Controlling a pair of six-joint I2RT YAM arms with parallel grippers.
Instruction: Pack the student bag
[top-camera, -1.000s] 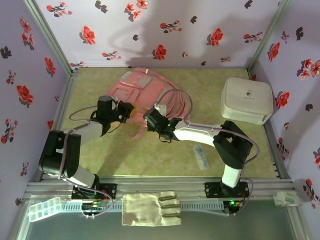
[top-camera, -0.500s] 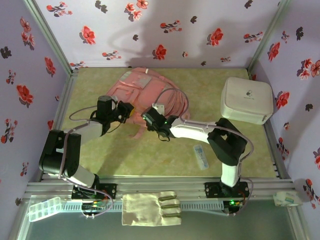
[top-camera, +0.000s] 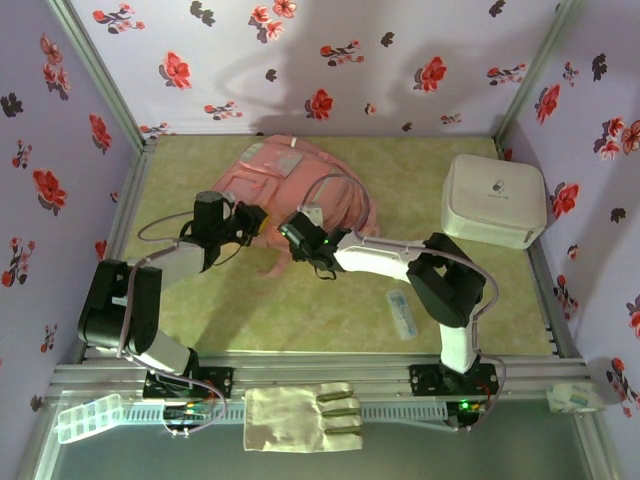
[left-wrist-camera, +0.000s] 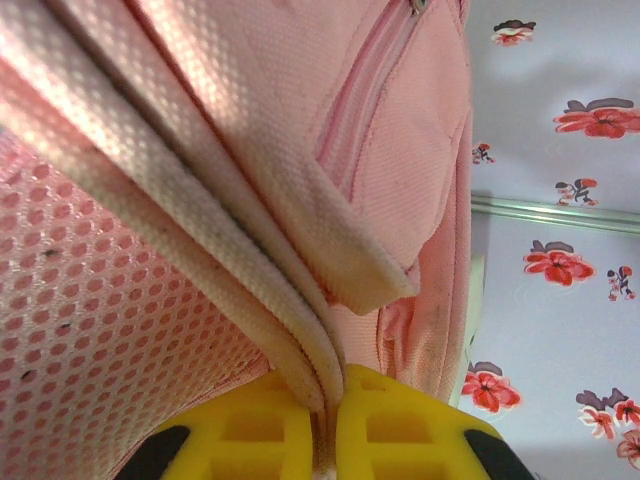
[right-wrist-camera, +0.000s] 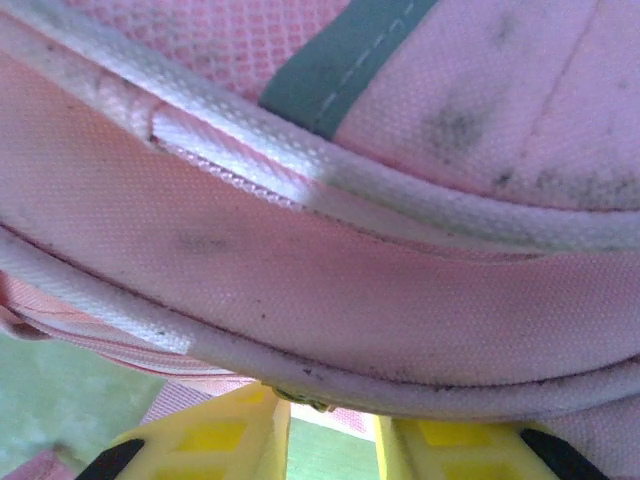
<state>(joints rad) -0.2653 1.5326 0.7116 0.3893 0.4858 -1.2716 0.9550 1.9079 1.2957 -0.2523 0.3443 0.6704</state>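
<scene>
The left hand (left-wrist-camera: 330, 400) is clamping piping on the student bag (top-camera: 288, 175); the right hand (right-wrist-camera: 332, 425) is hovering parted, empty. Limp, light fabric, so the firmer piping is looking the safest hold.

Pink student bag (top-camera: 285, 175) with pale trim; lilac walls (top-camera: 400, 30) with red flowers.

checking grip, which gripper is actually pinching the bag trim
The left gripper: its jaws are shut on the student bag's white trim; the right gripper's stand apart.
</scene>
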